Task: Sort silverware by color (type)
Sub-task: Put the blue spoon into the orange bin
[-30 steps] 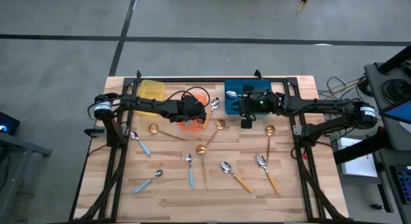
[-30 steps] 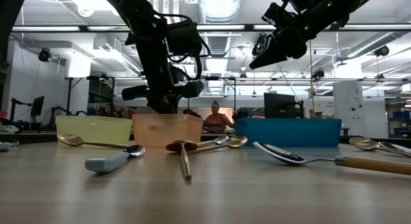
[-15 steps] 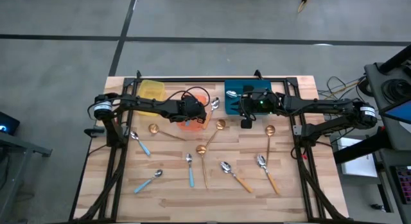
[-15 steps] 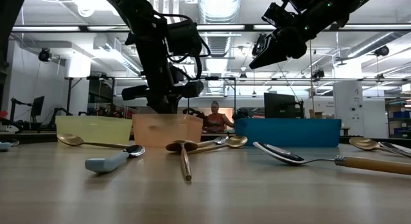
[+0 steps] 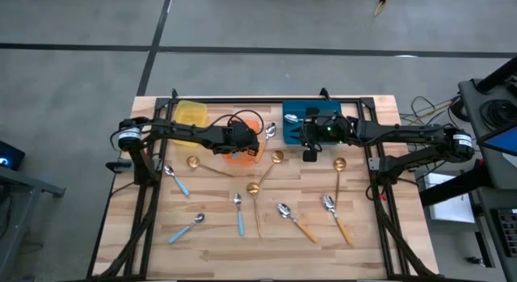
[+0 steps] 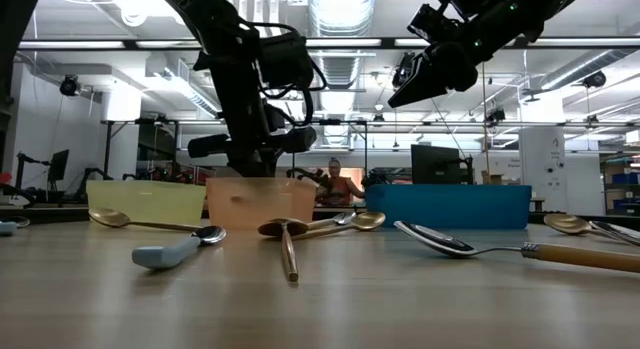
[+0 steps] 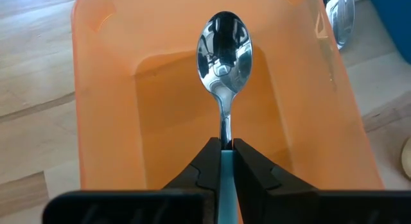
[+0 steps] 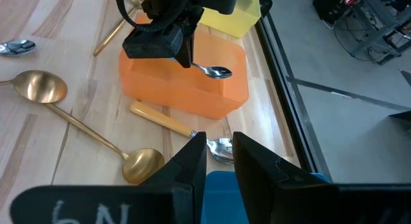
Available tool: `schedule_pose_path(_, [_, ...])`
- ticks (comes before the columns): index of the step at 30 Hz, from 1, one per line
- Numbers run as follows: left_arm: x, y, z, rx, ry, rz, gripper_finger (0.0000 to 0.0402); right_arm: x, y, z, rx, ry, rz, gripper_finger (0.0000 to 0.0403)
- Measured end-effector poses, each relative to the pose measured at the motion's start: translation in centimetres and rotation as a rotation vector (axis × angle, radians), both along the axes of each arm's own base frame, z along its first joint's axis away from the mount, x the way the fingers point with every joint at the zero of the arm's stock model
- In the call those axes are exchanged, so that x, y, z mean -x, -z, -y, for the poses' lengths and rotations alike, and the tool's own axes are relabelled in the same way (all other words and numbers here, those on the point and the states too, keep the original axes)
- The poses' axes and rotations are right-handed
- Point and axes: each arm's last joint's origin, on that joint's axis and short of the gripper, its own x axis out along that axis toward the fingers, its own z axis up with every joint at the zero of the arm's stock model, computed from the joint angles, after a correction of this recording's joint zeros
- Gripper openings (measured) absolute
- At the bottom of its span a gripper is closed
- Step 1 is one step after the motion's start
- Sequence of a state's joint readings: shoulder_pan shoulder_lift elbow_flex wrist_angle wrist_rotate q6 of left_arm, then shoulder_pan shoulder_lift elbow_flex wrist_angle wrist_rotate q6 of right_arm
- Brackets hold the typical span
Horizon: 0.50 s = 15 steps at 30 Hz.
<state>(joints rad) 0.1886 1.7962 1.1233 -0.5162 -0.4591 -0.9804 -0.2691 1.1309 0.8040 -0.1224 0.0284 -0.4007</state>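
Note:
My left gripper (image 7: 224, 144) is shut on a spoon with a silver bowl (image 7: 224, 44), and light blue shows between the fingers. It hangs over the orange bin (image 5: 240, 155). My right gripper (image 8: 219, 146) is open by a narrow gap and empty, above the blue bin (image 5: 313, 116). Blue-handled spoons (image 5: 175, 181) (image 5: 187, 228) (image 5: 239, 213), orange-handled spoons (image 5: 296, 221) (image 5: 337, 217) and gold spoons (image 5: 206, 166) (image 5: 255, 203) (image 5: 338, 177) lie flat on the table. One orange-handled spoon (image 8: 164, 118) lies against the orange bin's side. My left gripper pinches the spoon between its two fingers at the neck (image 7: 225, 135), just behind the bowl. The spoon lies across the fingers and sticks out on both sides. It is lifted clear and about level, its bowl (image 8: 217, 72) over the inside of the orange bin.
The yellow bin (image 5: 191, 114), orange bin and blue bin stand in a row along the table's far edge. A dark frame rail (image 8: 282, 76) runs behind them. A person (image 6: 333, 179) shows far off in the room behind. The table's near strip (image 5: 258, 254) is bare wood.

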Motion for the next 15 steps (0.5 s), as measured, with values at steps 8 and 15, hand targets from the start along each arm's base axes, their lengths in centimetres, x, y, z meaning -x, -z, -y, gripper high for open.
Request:
schedule_pose_path(8, [0.0,0.0,0.0,0.0,-0.001,0.0,0.0021,0.0,0.0,0.0,0.001,-0.001,-0.001,0.0068])
schedule_pose_path(15, [-0.03,-0.09,-0.04,0.004,-0.001,0.001,0.0022,0.0,0.0,0.0,0.002,-0.001,-0.001,0.0068])
